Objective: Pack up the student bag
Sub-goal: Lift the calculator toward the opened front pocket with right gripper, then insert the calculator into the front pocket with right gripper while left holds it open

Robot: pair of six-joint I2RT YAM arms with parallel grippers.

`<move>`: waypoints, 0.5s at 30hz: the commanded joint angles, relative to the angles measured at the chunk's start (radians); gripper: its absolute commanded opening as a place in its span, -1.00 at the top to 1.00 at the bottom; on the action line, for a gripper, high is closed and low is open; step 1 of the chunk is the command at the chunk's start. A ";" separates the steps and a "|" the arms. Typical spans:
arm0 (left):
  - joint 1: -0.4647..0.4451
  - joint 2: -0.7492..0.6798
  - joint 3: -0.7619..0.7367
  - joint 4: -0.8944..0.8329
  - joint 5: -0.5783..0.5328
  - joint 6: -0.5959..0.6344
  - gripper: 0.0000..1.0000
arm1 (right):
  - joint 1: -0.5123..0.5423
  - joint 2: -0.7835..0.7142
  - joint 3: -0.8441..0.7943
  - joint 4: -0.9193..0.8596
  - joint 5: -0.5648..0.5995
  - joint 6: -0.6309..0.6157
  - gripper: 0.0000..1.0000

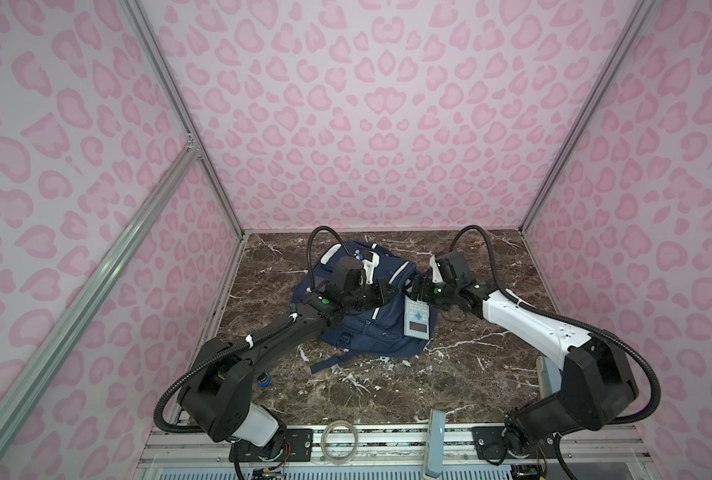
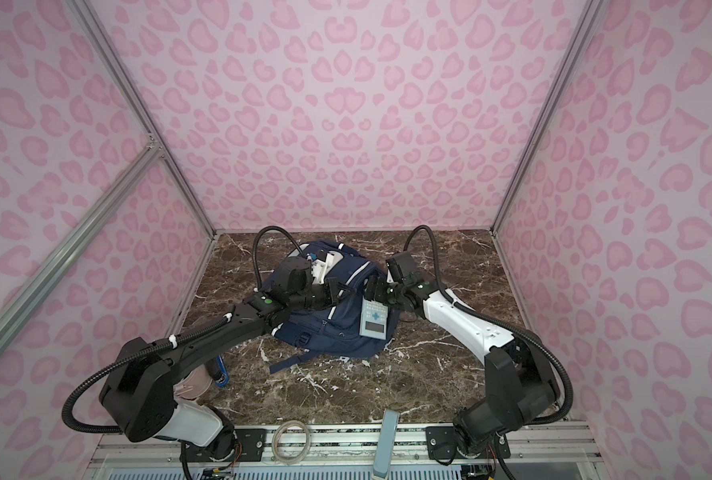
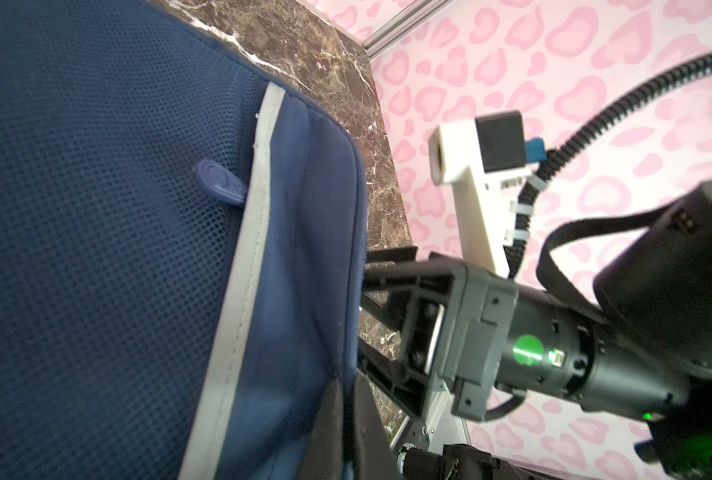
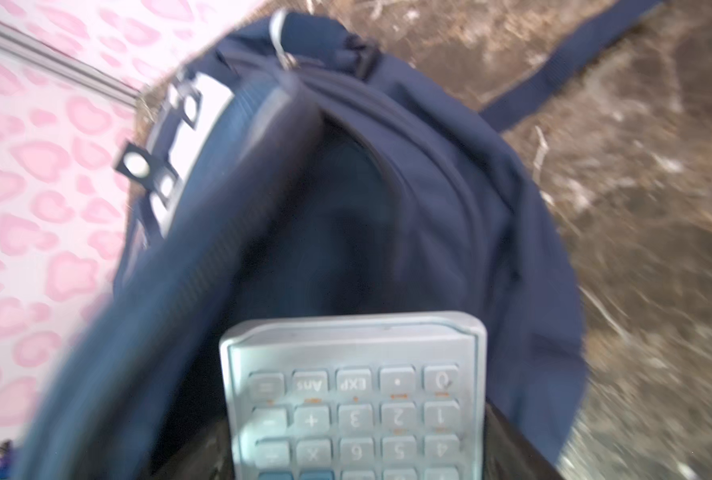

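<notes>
1. One student bag [image 1: 362,332] lies on the tabletop [image 1: 387,386], towards its rear.
2. One calculator [image 1: 417,318] hangs at the bag's open mouth, grasped by the right jaws.
3. Left jaws clenched on the bag's top fabric.

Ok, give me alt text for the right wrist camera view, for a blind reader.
A grey calculator, keys facing the camera, is held in the right gripper and points into the open mouth of the navy student bag. Brown marble table lies to one side, pink patterned wall to the other; the picture is blurred.
</notes>
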 commanded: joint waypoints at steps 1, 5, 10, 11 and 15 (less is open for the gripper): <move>0.001 -0.022 0.018 0.076 0.029 0.001 0.94 | -0.002 0.093 0.082 0.034 -0.020 0.079 -0.39; -0.003 -0.016 -0.010 0.105 0.021 -0.012 0.93 | -0.008 0.181 0.126 0.131 -0.026 0.176 -0.55; -0.014 0.028 -0.028 0.156 0.029 -0.033 0.94 | 0.000 0.243 0.166 0.190 -0.042 0.254 -0.72; -0.015 0.033 -0.031 0.165 0.032 -0.037 0.93 | 0.007 0.240 0.166 0.191 -0.034 0.254 -0.77; -0.015 0.039 -0.016 0.141 0.019 -0.020 0.94 | 0.020 0.191 0.133 0.168 -0.004 0.229 -0.90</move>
